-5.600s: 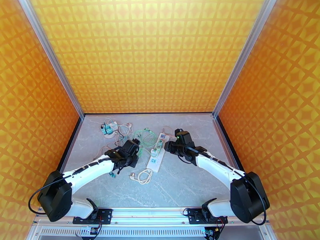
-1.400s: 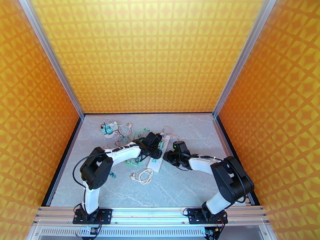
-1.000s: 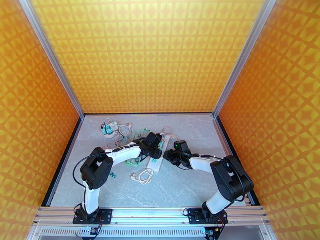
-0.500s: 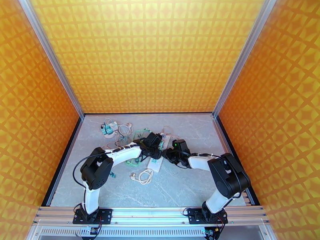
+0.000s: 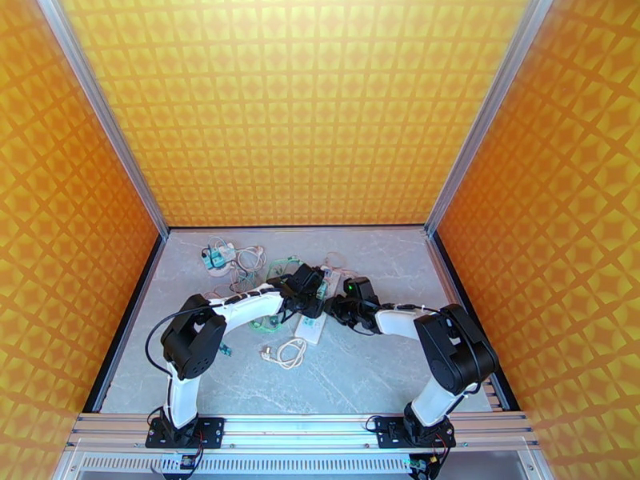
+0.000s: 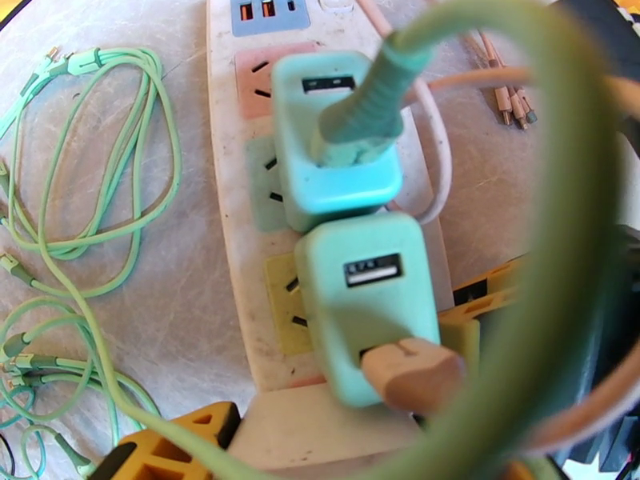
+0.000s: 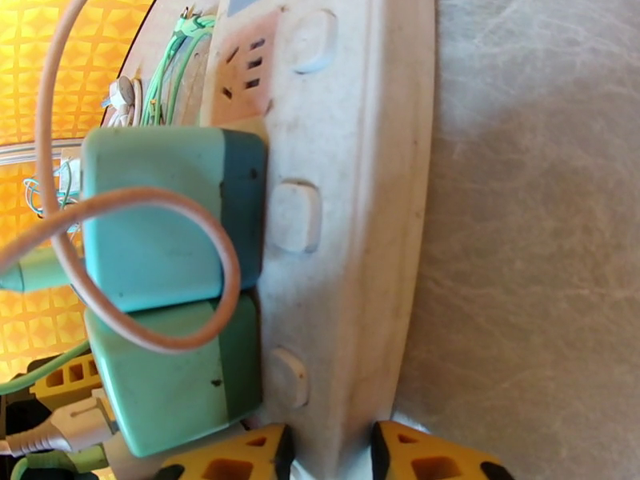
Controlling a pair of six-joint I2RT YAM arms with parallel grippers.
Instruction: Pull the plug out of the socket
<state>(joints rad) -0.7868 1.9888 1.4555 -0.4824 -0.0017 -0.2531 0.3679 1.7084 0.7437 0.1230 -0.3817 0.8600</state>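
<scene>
A white power strip (image 6: 240,234) lies on the grey table with two green plugs side by side in its sockets. The near plug (image 6: 364,306) carries a beige cable, the far plug (image 6: 336,146) a green one. My left gripper (image 6: 336,462) sits at the strip's near end with its yellow fingers (image 6: 160,446) shut on a white plug in the strip. My right gripper (image 7: 330,458) stands beside the same two plugs (image 7: 172,298), jaws a little apart astride the strip's switch edge (image 7: 352,234). In the top view both grippers, left (image 5: 310,294) and right (image 5: 340,304), meet at the strip (image 5: 312,328).
Loose green cables (image 6: 80,194) lie left of the strip. A coiled white cable (image 5: 284,352) lies in front of it, and a small teal charger with cords (image 5: 216,256) sits at the back left. Orange walls close in three sides.
My right gripper has slid left up to the strip and narrowed slightly. The left arm and the strip have stayed put.
</scene>
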